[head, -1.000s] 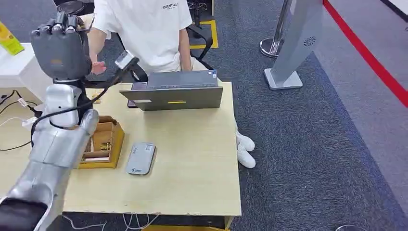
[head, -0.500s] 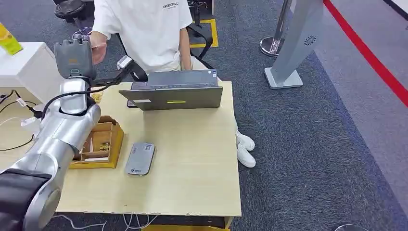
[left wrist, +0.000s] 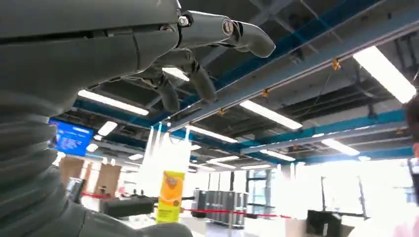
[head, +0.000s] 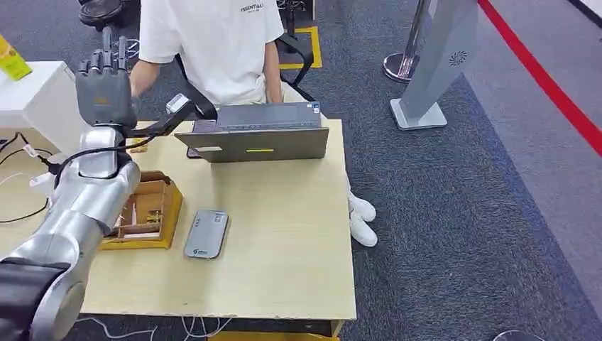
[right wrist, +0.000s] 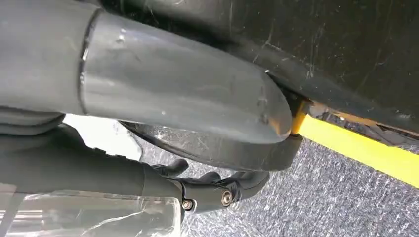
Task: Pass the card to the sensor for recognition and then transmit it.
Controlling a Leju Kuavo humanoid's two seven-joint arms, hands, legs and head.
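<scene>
My left hand is raised above the table's far left corner with its fingers stretched straight up and apart, holding nothing. In the left wrist view the same hand is spread open against the ceiling lights. A person in a white shirt sits just behind it, their forearm close to my hand. The grey card sensor lies flat on the wooden table, in front of my arm. My right hand hangs over dark carpet with loosely bent fingers and nothing in them.
A wooden compartment box sits left of the sensor. A grey laptop stands at the table's far edge. A white side table is at the left, a grey kiosk at the right.
My left hand lowered and reached toward the person, whose hand met its fingertips; now my fingers have straightened and opened, and the person's hand has drawn back.
</scene>
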